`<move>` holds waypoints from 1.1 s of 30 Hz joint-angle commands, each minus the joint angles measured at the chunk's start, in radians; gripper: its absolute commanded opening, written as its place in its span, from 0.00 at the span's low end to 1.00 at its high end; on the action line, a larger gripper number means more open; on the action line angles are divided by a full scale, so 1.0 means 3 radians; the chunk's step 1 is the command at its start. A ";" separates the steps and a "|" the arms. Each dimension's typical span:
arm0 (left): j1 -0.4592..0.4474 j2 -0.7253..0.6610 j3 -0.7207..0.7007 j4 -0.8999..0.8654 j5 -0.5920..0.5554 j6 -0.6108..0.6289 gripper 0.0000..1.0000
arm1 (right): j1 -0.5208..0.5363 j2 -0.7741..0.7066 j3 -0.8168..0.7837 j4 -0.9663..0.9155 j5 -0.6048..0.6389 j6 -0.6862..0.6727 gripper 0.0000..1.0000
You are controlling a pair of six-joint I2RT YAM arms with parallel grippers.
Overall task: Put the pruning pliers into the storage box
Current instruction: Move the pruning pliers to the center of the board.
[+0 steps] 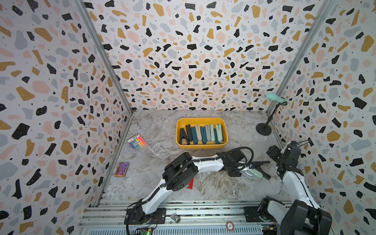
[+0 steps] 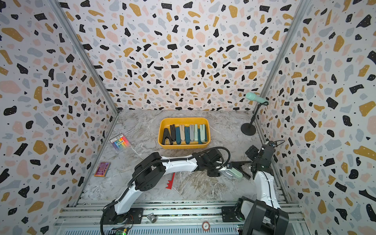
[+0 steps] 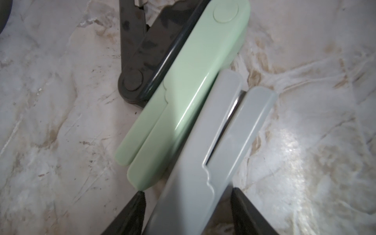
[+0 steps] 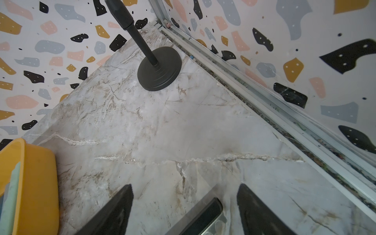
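Observation:
The mustard-yellow storage box [image 1: 201, 119] stands at the back middle of the marble table, with several pruning pliers [image 1: 203, 134] lined up inside. At the right front lie three more: a grey one [image 3: 203, 173], a mint green one [image 3: 193, 81] beside it, and a black one [image 3: 142, 61] under them. My left gripper [image 3: 187, 191] straddles the grey pliers, open, with a sliver of table showing beside each fingertip. A notched red piece [image 2: 170, 181] lies under my left arm. My right gripper [image 4: 185, 186] hovers open near the right wall, above one arm of the black pliers [image 4: 203, 217].
A black microphone stand [image 1: 264, 129] with a mint microphone [image 1: 275, 98] stands in the back right corner. A rainbow-striped packet [image 1: 136, 142] and a purple card [image 1: 122, 168] lie by the left wall. Patterned walls close three sides.

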 commanded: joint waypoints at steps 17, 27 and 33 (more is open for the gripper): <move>0.0034 -0.0304 -0.0610 0.0000 -0.0076 -0.0167 0.38 | -0.0015 -0.0040 -0.0023 -0.0006 -0.0161 0.0066 0.82; 0.0094 -0.0425 -0.0771 0.0014 0.0063 -0.0158 0.33 | -0.0014 -0.0060 -0.0002 -0.0025 -0.0144 0.0044 0.82; 0.0205 -0.0604 -0.1058 -0.0034 0.0019 -0.0291 0.32 | -0.0012 -0.0049 -0.0002 -0.0007 -0.0143 0.0039 0.82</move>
